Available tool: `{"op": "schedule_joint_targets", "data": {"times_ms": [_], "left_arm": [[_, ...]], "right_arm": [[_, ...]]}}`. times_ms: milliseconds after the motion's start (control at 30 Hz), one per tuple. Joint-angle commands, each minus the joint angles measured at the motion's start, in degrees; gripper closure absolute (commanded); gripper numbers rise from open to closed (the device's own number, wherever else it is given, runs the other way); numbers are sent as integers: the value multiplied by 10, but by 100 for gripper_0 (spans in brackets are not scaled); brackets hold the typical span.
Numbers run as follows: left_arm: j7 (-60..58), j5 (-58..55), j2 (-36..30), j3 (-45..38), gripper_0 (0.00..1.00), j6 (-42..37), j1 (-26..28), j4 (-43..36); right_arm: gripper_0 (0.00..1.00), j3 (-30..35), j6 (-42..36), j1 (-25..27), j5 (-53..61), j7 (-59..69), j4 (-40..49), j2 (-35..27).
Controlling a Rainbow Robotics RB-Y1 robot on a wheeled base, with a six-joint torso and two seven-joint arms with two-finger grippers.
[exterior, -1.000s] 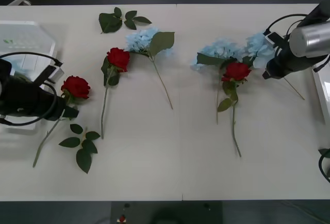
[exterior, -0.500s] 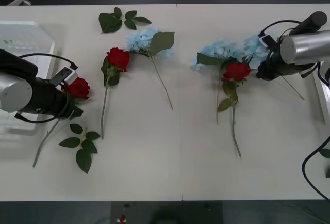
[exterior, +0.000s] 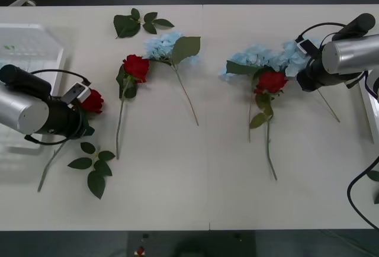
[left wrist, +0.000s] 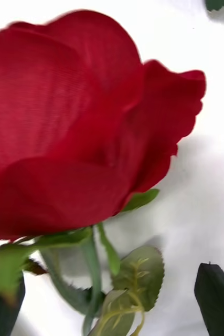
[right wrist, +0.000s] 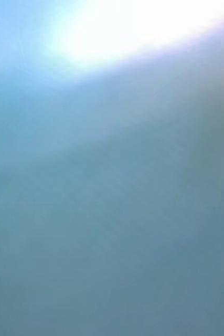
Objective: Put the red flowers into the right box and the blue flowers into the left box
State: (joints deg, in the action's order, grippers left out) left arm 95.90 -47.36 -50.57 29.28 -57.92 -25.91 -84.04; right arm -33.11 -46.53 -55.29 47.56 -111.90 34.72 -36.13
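On the table's (exterior: 177,198) left side, the left gripper (exterior: 87,115) sits low right at a red rose (exterior: 95,102), just beside the left box (exterior: 35,32); bloom fills the left wrist view (left wrist: 64,121), dark fingertips (left wrist: 216,294) at the bottom corners look apart w/ the stem btwn them, so prob. lining up a grasp below the head, not clamped yet. On the far right, the right gripper (exterior: 303,78) is pressed against the rightmost blue flower (exterior: 293,52), near the right box (exterior: 370,100) rim; can't tell its finger state, the wrist cam is just a blue blur. Other red flowers (exterior: 136,66) (exterior: 271,82) and blue flowers (exterior: 163,45) (exterior: 254,58) lie mid-table, well apart from both boxes; one blue flower already in the left box. Each arm is on the wrong-side colour, so a long carry or handover is likely. Loose leaf sprigs (exterior: 139,23) stay out of it.
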Motion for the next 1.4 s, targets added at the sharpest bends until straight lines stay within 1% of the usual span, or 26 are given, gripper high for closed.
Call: {"op": "schedule_joint_targets", "data": {"times_ms": [33,67,167,233,267,300,333,367,400,433,467,567,600,700,833,900,967,1033,1133,1200,1267,1400], "left_arm": [[24,20,9,-12,30,3,-14,4],[24,26,13,-12,38,3,-13,5],[23,39,21,-12,40,3,-14,9],[21,51,27,-12,49,3,-13,11],[21,55,30,-12,71,3,-13,13],[20,55,33,-12,88,3,-14,16],[20,56,35,-12,98,4,-13,19],[19,55,35,-12,100,10,-13,21],[18,52,35,-12,100,11,-13,20],[17,47,35,-12,100,12,-13,19],[17,36,34,-14,100,15,-13,16],[12,0,22,-24,100,16,-13,0],[12,-27,14,-34,100,15,-13,-11],[14,-89,-6,-62,100,4,-13,-40],[17,-163,-21,-118,100,-29,-10,-77],[19,-194,-23,-155,100,-46,-3,-91],[22,-240,-23,-199,100,-67,5,-108],[25,-331,-23,-226,100,-72,12,-108],[32,-421,-23,-233,100,-52,14,-107],[39,-475,-21,-233,100,-29,14,-107],[45,-513,-14,-233,100,-10,14,-110],[88,-588,13,-233,100,18,14,-111]], "right_arm": [[100,3,0,-8,3,-23,3,0],[100,10,0,-8,13,-25,3,-4],[100,28,-10,-9,60,-45,8,-23],[100,47,-34,-8,103,-82,22,-45],[100,60,-52,-8,133,-104,33,-59],[100,68,-66,-9,156,-120,40,-69],[100,76,-81,-8,191,-136,47,-81],[100,80,-95,-8,250,-160,51,-97],[100,80,-107,-8,315,-187,54,-112],[100,80,-113,-8,348,-202,54,-121],[100,80,-124,-8,407,-235,54,-134],[100,79,-154,-8,513,-294,69,-164],[100,79,-170,-8,555,-316,83,-178],[100,79,-190,-5,622,-345,118,-199],[100,77,-189,14,709,-368,183,-210],[100,75,-174,31,753,-369,224,-214],[100,75,-141,62,799,-371,288,-216],[100,74,-83,99,839,-371,378,-219],[100,74,-14,140,868,-365,476,-215],[100,74,17,159,879,-363,519,-203],[100,74,23,171,881,-362,532,-189],[100,72,18,174,874,-359,525,-174]]}}
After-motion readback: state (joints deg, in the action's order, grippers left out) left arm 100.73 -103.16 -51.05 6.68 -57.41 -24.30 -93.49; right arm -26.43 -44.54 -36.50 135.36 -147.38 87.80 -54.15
